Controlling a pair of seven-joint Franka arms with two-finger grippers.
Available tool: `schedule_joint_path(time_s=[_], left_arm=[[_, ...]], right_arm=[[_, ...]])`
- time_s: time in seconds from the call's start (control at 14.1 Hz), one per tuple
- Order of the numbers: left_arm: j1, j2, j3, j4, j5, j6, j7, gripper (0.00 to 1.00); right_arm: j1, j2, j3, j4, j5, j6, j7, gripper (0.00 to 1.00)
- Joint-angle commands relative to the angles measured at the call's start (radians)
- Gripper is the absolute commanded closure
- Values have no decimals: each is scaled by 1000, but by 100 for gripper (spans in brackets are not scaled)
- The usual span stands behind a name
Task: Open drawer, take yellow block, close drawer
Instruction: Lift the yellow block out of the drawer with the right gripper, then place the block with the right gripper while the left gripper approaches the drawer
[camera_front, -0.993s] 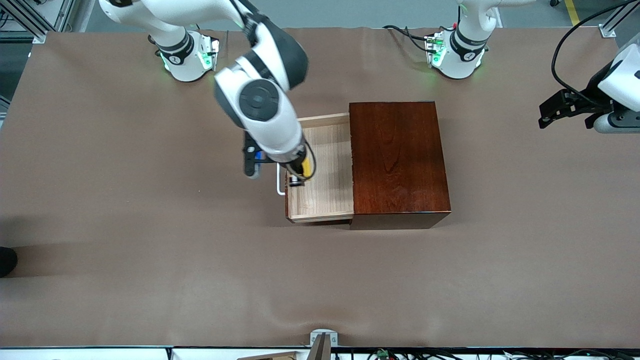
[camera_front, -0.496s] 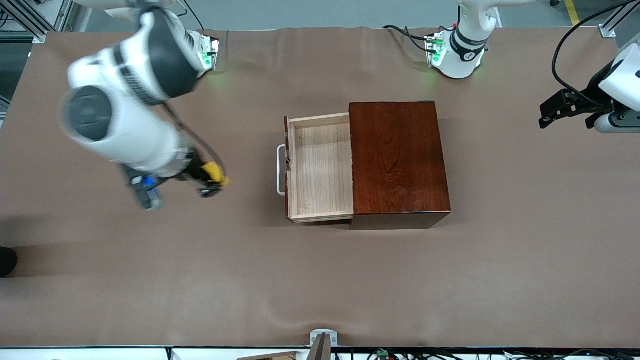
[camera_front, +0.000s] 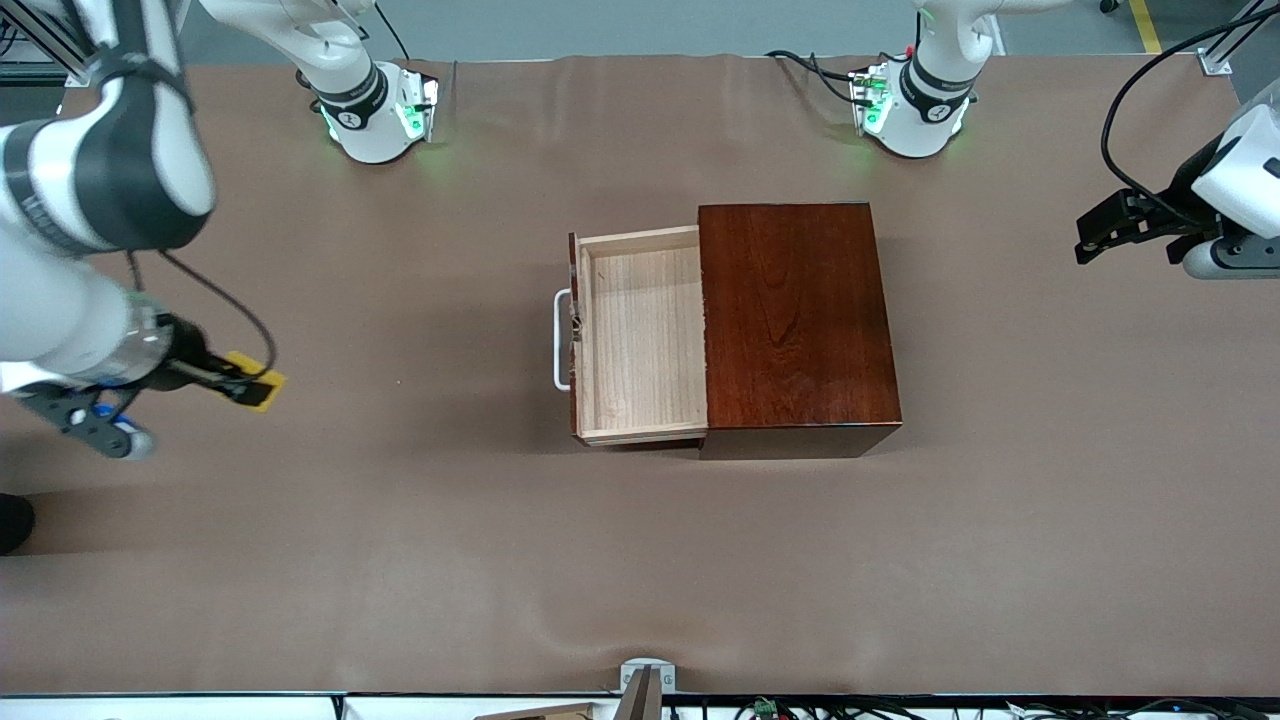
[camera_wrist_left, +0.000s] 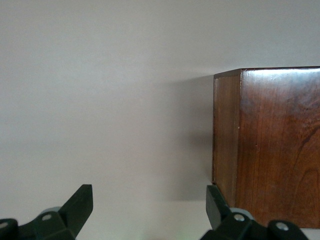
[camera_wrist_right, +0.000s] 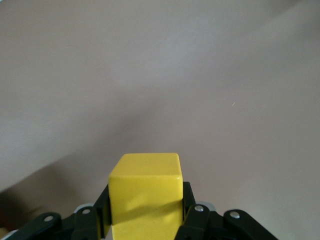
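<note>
The yellow block (camera_front: 258, 377) (camera_wrist_right: 145, 190) is clamped in my right gripper (camera_front: 248, 384) (camera_wrist_right: 145, 212), shut on it, in the air over bare table toward the right arm's end. The drawer (camera_front: 640, 340) stands pulled out of the dark reddish-brown box (camera_front: 795, 320), its pale wooden inside bare and its white loop handle (camera_front: 559, 340) facing the right arm's end. My left gripper (camera_front: 1090, 228) (camera_wrist_left: 149, 206) waits open over the table at the left arm's end, with one corner of the box (camera_wrist_left: 270, 145) in its wrist view.
A brown cloth (camera_front: 640, 560) covers the whole table. The two arm bases (camera_front: 375, 110) (camera_front: 915, 105) stand along the table edge farthest from the front camera. A small bracket (camera_front: 645, 680) sits at the edge nearest that camera.
My right gripper has carried the yellow block from over the open drawer out to the right arm's end of the table. The drawer and the left arm have stayed put.
</note>
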Motion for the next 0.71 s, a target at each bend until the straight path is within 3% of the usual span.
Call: schedule_joint_path(time_s=[0.0, 0.35, 0.64], left_arm=[[-11, 14, 0, 39, -17, -20, 12, 0], [1, 47, 4, 55, -21, -19, 15, 0], [56, 105, 5, 75, -23, -19, 14, 0]], right_arm=[[-99, -111, 25, -243, -10, 151, -163, 95], [-262, -119, 25, -487, -3, 453, -482, 94], [-397, -7, 25, -528, 2, 606, -686, 94]])
